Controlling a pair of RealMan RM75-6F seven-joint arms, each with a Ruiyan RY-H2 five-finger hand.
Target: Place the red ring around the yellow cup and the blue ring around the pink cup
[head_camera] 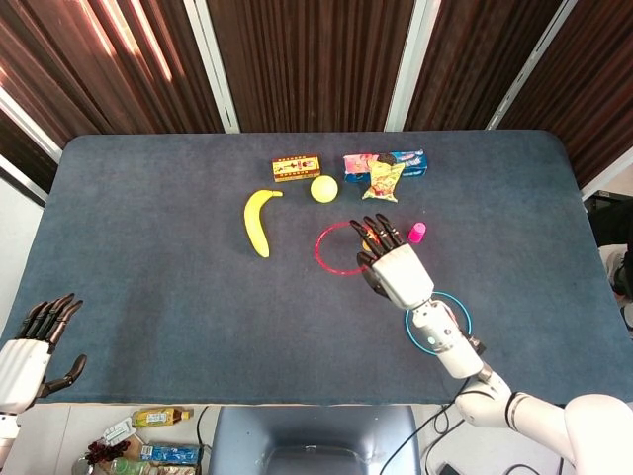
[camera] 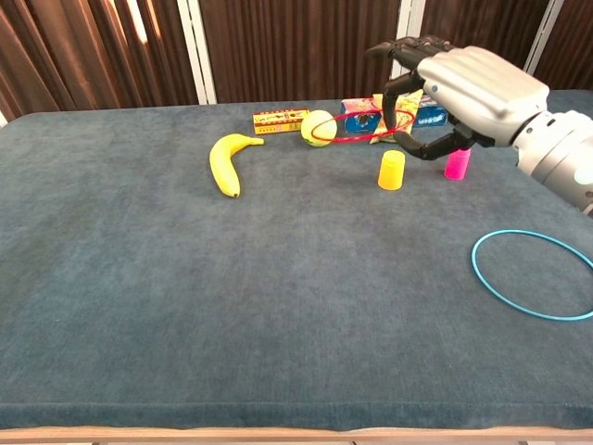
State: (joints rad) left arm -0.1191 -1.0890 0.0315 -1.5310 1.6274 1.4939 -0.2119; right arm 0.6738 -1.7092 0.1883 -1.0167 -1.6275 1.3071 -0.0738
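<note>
Holding the thin red plastic ring (camera: pixel 371 128) by its rim, my right hand (camera: pixel 463 79) keeps it above the small yellow cup (camera: pixel 392 171); it seems light, stiff, easily tilted. My left hand (head_camera: pixel 35 341) is released beside the counter (head_camera: pixel 148 287).

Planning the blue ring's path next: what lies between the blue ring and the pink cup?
Only bare blue cloth: in the chest view nothing sits between the blue ring and the pink cup. In the head view the right arm covers that stretch.
</note>
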